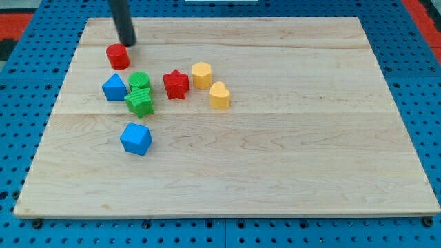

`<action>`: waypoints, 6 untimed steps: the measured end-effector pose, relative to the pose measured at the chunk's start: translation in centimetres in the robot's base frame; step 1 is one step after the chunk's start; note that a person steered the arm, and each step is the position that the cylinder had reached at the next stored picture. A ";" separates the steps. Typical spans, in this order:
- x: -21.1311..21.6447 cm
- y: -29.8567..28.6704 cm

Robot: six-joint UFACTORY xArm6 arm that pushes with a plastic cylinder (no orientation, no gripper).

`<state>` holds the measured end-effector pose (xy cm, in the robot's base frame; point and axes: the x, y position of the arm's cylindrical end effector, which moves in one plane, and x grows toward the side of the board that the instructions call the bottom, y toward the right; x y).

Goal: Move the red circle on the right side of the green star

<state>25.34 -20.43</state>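
Red circle [118,56]: upper left of table [275,172], above blue block [114,87].
Green star [140,102]: below green circle [139,80], left of red star [176,84].
My tip [128,44]: just above-right of red circle, nearly touching; contact unclear.
Hand: none, bare rod, grasps nothing.
Hidden: rod's upper part cut off.

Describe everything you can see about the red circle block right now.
The red circle is a short, glossy red cylinder, plastic by its look, standing upright on its flat end on the wooden board, near the view's top left. My tip sits just above and right of it, close or touching. The green blocks lie below it, apart.
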 end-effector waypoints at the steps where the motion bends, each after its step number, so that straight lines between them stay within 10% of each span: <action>1: 1.1 -2.9; 6: 11.4 8.8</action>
